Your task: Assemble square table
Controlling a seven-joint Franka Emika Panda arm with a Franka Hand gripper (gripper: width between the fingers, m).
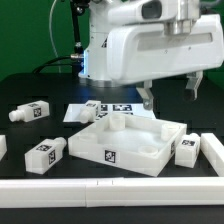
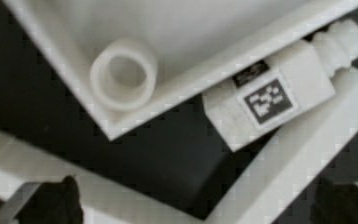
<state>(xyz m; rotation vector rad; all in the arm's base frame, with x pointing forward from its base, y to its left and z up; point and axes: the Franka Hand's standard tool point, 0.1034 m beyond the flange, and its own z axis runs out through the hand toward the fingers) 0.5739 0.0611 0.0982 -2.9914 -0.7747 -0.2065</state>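
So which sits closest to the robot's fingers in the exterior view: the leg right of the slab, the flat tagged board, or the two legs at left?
1. Leg at the exterior view's right, by the slab's corner, below the fingers.
2. Marker board, flat behind the slab.
3. Front leg and back leg on the exterior view's left: farthest, too close to call.

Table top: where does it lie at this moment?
In the exterior view the table top lies mid-table, just in front of the marker board, with a leg close beside its corner on that view's right.
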